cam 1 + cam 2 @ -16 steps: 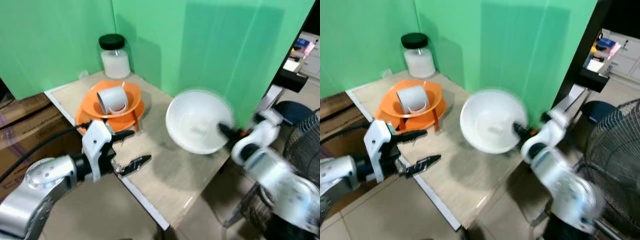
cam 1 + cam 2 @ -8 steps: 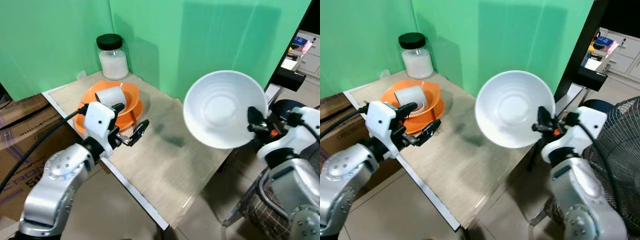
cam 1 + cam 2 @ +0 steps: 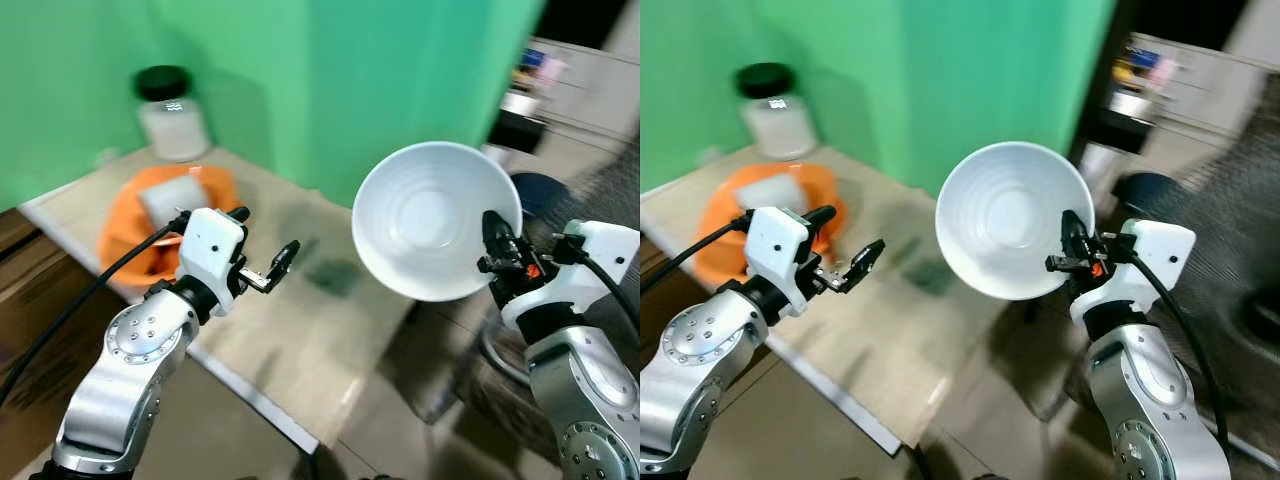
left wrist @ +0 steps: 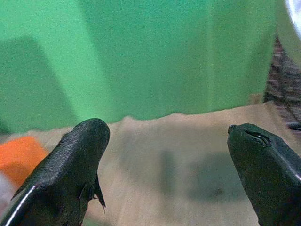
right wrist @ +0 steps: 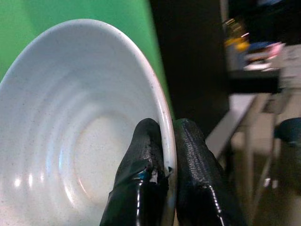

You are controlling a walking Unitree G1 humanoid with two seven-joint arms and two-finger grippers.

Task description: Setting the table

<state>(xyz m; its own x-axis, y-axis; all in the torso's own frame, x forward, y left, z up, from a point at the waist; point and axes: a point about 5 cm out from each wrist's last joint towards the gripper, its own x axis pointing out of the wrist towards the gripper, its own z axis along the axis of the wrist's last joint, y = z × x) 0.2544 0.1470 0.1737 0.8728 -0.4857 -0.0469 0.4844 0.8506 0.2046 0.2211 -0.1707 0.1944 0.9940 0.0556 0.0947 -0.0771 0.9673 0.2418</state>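
Note:
A large white bowl (image 3: 432,218) hangs in the air past the table's right edge, tilted with its inside facing me. My right gripper (image 3: 497,240) is shut on its rim (image 5: 165,136), one finger inside and one outside. Over the middle of the table, my left gripper (image 3: 262,247) is open and holds nothing; its two fingers (image 4: 70,169) stand wide apart above the tan tabletop (image 4: 174,160). An orange plate stack (image 3: 130,225) with a white mug (image 3: 168,198) lying in it sits at the table's left, behind the left gripper.
A glass jar with a black lid (image 3: 170,115) stands at the table's back left against the green wall (image 3: 330,80). The beige table (image 3: 320,320) ends in a white front edge. A cardboard box (image 3: 30,330) is low on the left, a dark mesh fan on the right.
The whole picture has shifted left and blurred, so the camera has turned right. The bowl stays pinched in my right gripper but is higher now. The left gripper remains open.

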